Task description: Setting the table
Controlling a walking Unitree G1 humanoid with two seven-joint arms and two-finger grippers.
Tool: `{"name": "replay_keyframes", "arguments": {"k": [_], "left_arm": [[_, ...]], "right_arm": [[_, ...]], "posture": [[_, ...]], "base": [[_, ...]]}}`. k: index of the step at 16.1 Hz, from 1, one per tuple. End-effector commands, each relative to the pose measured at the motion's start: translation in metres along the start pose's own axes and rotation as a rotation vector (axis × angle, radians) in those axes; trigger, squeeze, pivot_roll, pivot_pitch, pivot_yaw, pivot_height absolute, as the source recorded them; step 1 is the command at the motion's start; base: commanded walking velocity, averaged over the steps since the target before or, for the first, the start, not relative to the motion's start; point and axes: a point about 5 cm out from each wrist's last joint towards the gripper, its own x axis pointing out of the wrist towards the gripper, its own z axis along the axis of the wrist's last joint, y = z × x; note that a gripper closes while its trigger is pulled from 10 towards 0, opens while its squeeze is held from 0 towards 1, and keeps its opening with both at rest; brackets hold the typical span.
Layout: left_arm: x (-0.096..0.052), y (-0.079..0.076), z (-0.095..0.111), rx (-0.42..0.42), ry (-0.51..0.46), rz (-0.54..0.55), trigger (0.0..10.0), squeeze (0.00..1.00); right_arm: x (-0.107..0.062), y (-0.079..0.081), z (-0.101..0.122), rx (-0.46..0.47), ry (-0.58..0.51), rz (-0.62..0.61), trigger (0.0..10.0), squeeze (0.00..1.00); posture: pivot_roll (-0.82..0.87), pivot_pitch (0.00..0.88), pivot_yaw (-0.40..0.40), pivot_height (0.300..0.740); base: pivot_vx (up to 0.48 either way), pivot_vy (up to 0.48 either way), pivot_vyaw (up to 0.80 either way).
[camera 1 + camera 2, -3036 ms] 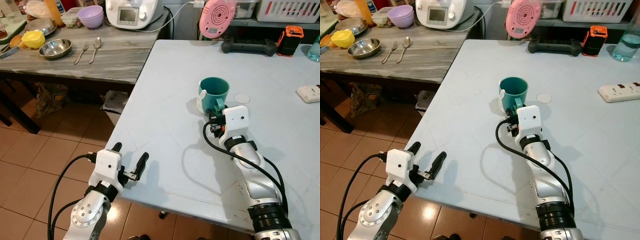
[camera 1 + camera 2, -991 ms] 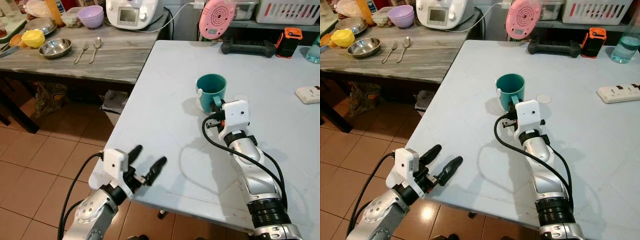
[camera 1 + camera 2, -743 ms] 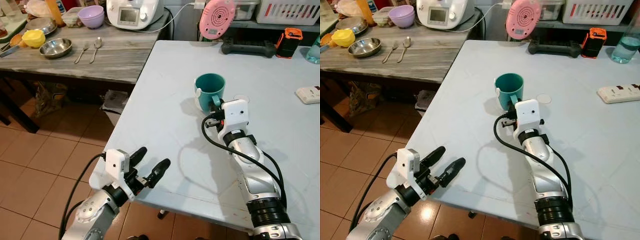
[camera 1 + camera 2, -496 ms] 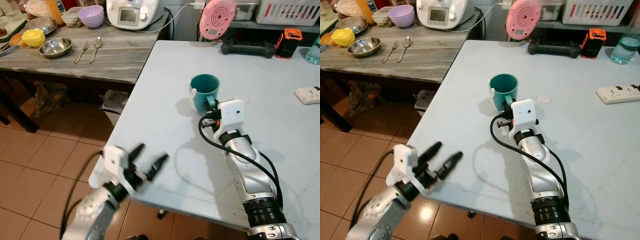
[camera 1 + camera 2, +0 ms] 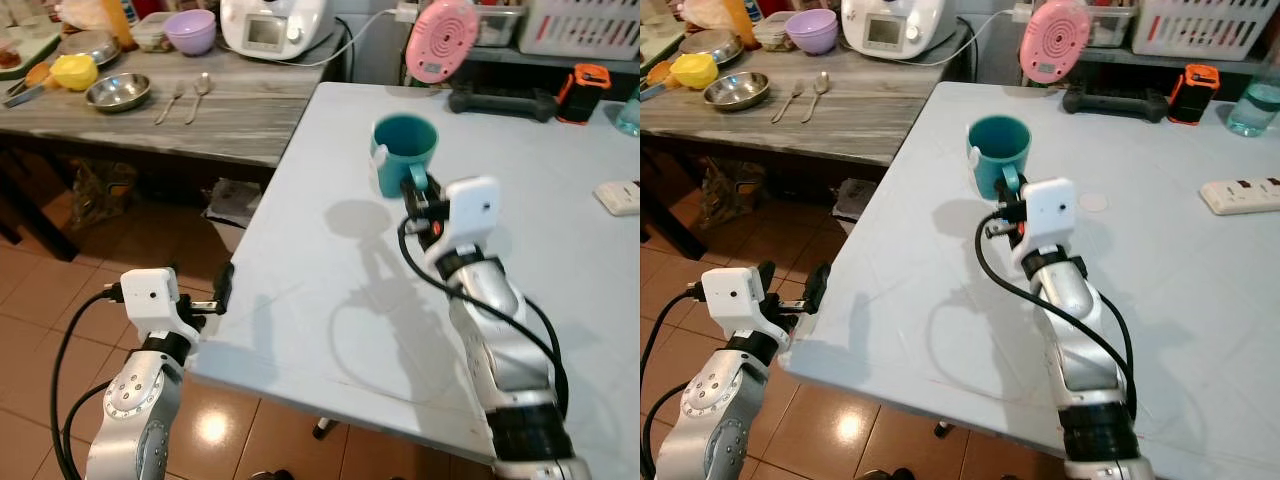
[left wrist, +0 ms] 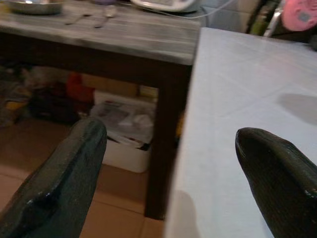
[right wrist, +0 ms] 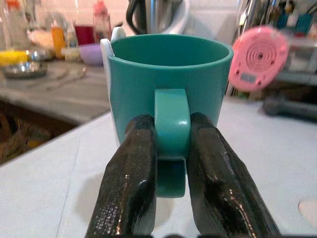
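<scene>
mug: teal mug (image 7: 168,99) pinched by its handle (image 7: 171,124) between the two black fingers (image 7: 130,183) of the right gripper (image 7: 171,198), cup body just beyond the fingertips, a white tag or label on its side.
right fingers: closed tight on the handle, one pad on each flank.
just changed: mug now higher and further toward the table's far-left part than half a second ago, its shadow thrown clear of it on the tabletop; judged lifted and in transit, not yet set at a place.
left gripper (image 6: 171,163): drawn back from over the tabletop to the corner edge, fingers wide apart and empty, one over the floor, the other over the white table (image 5: 330,300).
edges: table's left edge runs near the mug's path; beyond it a drop to tiled floor (image 5: 60,290), then the wooden side table (image 5: 840,110).
open room: bare white surface ahead of and beside the right fingers; pink round gadget (image 5: 1052,40) well beyond the fingertips.
</scene>
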Motion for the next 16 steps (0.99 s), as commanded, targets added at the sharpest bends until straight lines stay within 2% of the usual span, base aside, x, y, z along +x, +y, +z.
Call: {"name": "replay_keyframes", "arguments": {"k": [1,8,13,16], "left_arm": [[-0.002,0.009,-0.001,0.041,0.005,0.058,10.0,0.00],[-0.007,0.002,-0.009,0.043,0.039,0.062,10.0,0.00],[-0.007,0.002,-0.009,0.051,0.053,0.054,10.0,0.00],[-0.008,0.000,-0.009,0.056,0.059,0.051,10.0,0.00]], "right_arm": [[-0.005,0.003,0.000,-0.002,0.008,0.006,10.0,0.00],[-0.022,-0.006,-0.011,-0.014,0.061,-0.032,10.0,0.00],[-0.025,-0.005,-0.013,-0.013,0.075,-0.041,10.0,0.00],[-0.026,-0.004,-0.015,-0.011,0.082,-0.040,10.0,0.00]], "posture": [[-0.15,0.101,0.049,0.740],[-0.15,0.094,0.047,0.740],[-0.15,0.105,0.057,0.740],[-0.15,0.106,0.059,0.740]], "base": [[0.000,0.000,0.00],[0.000,0.000,0.00],[0.000,0.000,0.00],[-0.265,0.000,0.00]]}}
